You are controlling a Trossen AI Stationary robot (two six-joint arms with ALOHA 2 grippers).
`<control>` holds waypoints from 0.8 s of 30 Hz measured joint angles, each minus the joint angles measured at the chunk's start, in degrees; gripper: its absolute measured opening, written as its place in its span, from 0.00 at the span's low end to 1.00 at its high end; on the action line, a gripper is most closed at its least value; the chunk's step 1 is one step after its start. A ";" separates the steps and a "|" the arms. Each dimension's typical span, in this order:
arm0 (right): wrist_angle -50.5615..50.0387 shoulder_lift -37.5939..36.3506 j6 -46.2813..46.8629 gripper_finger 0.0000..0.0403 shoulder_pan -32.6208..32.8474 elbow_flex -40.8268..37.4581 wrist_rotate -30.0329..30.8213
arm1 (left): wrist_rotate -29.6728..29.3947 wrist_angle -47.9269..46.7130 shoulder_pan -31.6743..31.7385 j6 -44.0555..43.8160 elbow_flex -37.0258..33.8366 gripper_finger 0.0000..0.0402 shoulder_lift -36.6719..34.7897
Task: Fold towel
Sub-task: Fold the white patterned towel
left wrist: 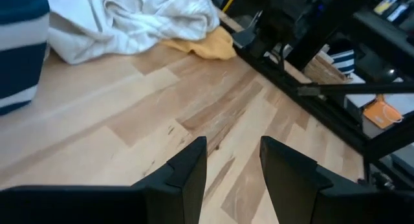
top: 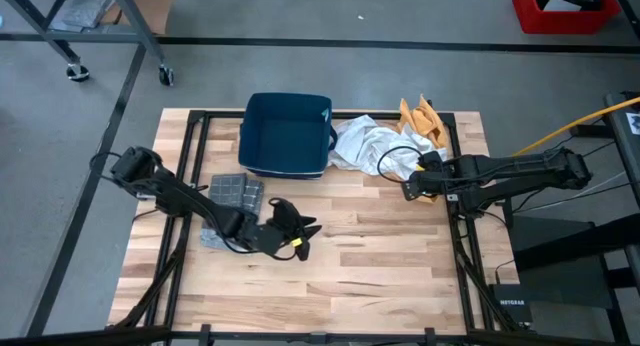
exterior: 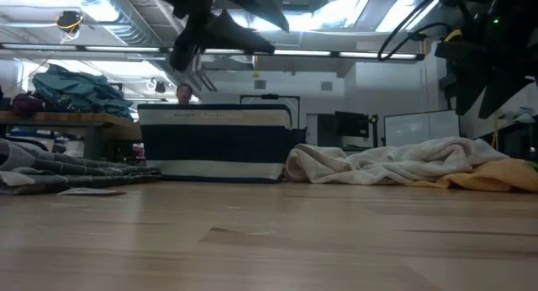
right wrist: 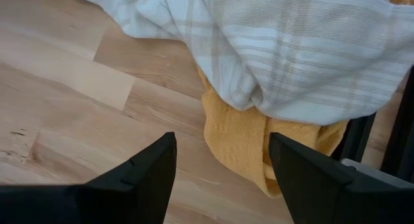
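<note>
A crumpled white towel [top: 372, 146] with faint checks lies at the table's far right, partly over a yellow towel [top: 422, 119]. The right wrist view shows the white towel [right wrist: 291, 49] draped over the yellow one [right wrist: 242, 136]. My right gripper [top: 410, 189] hangs open just near of this pile, fingers [right wrist: 152, 169] apart above the yellow towel's near edge and bare wood. My left gripper [top: 308, 236] stands open over the table's middle, pointing toward the pile, with nothing between its fingers [left wrist: 191, 169]. In the low view both grippers are well above the tabletop.
A dark blue bin [top: 285, 134] stands at the far middle, left of the white towel. Folded grey towels [top: 235, 194] lie flat on the table's left side, under my left arm. Bare wood spreads across the near half. A black frame rail [top: 455, 186] runs along the right edge.
</note>
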 joint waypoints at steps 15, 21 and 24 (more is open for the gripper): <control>1.29 0.23 0.59 0.61 -0.01 0.02 1.65 | -3.45 5.93 1.20 16.82 -0.02 0.34 -2.45; -1.13 3.00 4.59 0.61 -0.61 -3.58 7.30 | -4.07 5.80 1.44 20.81 -0.02 0.34 -3.31; 0.63 5.33 4.87 0.61 -1.42 -6.16 4.68 | -4.04 5.73 1.33 20.65 -0.02 0.34 -3.31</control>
